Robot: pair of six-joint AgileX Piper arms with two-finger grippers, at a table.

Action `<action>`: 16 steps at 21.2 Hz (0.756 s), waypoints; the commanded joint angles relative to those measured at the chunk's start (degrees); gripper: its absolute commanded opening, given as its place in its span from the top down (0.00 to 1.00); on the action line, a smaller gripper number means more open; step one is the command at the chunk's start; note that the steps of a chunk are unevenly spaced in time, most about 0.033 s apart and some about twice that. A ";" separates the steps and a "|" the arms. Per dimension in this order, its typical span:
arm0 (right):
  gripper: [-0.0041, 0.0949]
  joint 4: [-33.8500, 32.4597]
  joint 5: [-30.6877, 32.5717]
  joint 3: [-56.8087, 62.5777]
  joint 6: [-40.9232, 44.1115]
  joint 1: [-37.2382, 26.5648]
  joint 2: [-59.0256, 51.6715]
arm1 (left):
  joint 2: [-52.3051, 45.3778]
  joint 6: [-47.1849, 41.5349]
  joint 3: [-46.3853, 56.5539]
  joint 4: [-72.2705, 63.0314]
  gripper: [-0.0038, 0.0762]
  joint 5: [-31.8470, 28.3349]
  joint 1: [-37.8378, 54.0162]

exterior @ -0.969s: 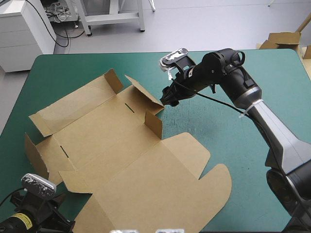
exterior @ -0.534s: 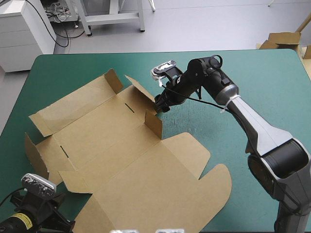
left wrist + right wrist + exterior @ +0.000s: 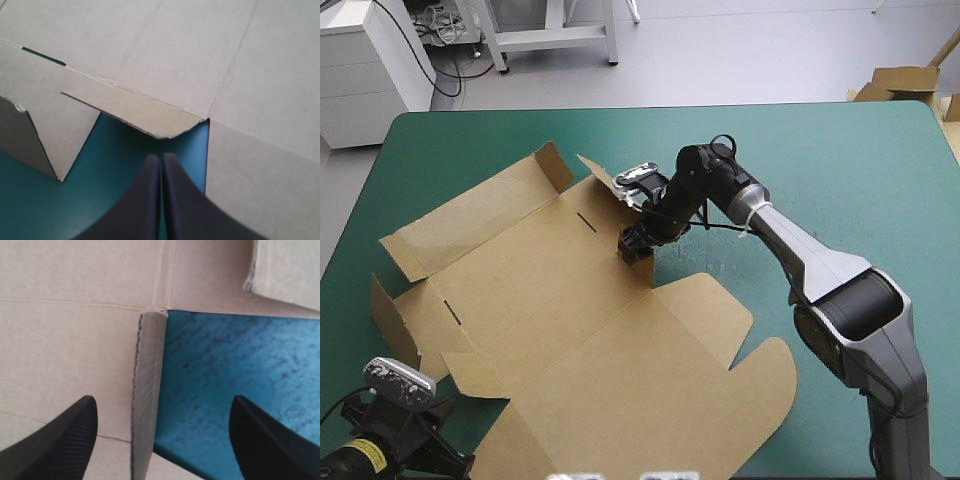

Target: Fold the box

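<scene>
Box (image 3: 550, 310) lies mostly flat on the teal-green surface (image 3: 840, 170), covering centre out to 8 o'clock in the high view, with a few flaps partly raised. Right end effector (image 3: 638, 240) sits over the box's 3 o'clock edge, released, fingers wide apart and straddling the small upright side tab (image 3: 145, 390): one black finger (image 3: 60, 440) over the board panel, the other over bare cover. No contact visible in the wrist view. Left end effector (image 3: 161, 162) is clenched on nothing, parked at 7 o'clock, tip over bare cover just short of a lifted flap (image 3: 135, 112)

Step in hand, as a judgement: pinch the side tab to raise and tuck that wall. To do it well: centre the tab between the fingers first, bite well below its top edge, clamp square to the board so it doesn't skew, then hinge about the crease instead of pulling up. Sheet looks light and unpinned, so it will likely slide; left arm could press the base panel
</scene>
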 commanded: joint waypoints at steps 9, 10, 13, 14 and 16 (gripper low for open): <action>0.60 1.63 0.61 -1.82 -3.31 0.03 -0.98 | 0.61 -0.39 -1.56 -0.06 0.96 -3.05 -0.19; 0.66 1.63 0.61 -1.82 -3.31 0.03 -0.83 | 0.61 -0.39 -1.56 -0.06 0.96 -3.05 -0.19; 0.82 1.63 0.61 -1.94 -4.13 0.03 -0.83 | 0.61 -0.39 -1.56 -0.06 0.96 -3.25 -0.19; 0.88 1.49 0.61 -1.94 -4.30 0.03 -0.83 | 0.61 -0.39 -1.56 -0.06 0.96 -3.25 -0.19; 0.98 1.49 0.61 -1.94 -5.31 0.03 -0.83 | 0.61 -0.39 -1.56 -0.06 0.96 -3.25 -0.19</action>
